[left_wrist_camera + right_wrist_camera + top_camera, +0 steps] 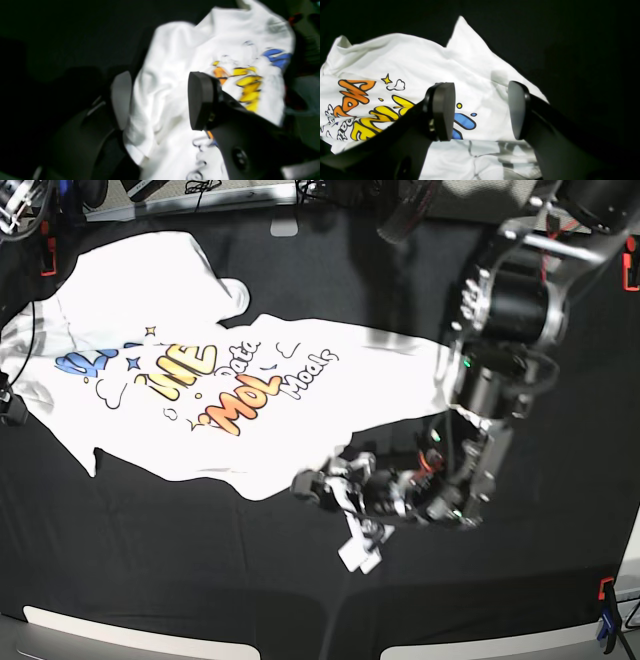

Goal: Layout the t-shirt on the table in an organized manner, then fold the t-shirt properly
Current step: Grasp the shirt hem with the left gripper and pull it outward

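Left tool (pixel 335 490) gapes low over the t-shirt's (pixel 200 350) hem.

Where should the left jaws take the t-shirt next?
Probably the bottom hem corner of the t-shirt nearest the left gripper, approached from above: that edge lies free on the black table, while the body is spread print-up and rumpled.
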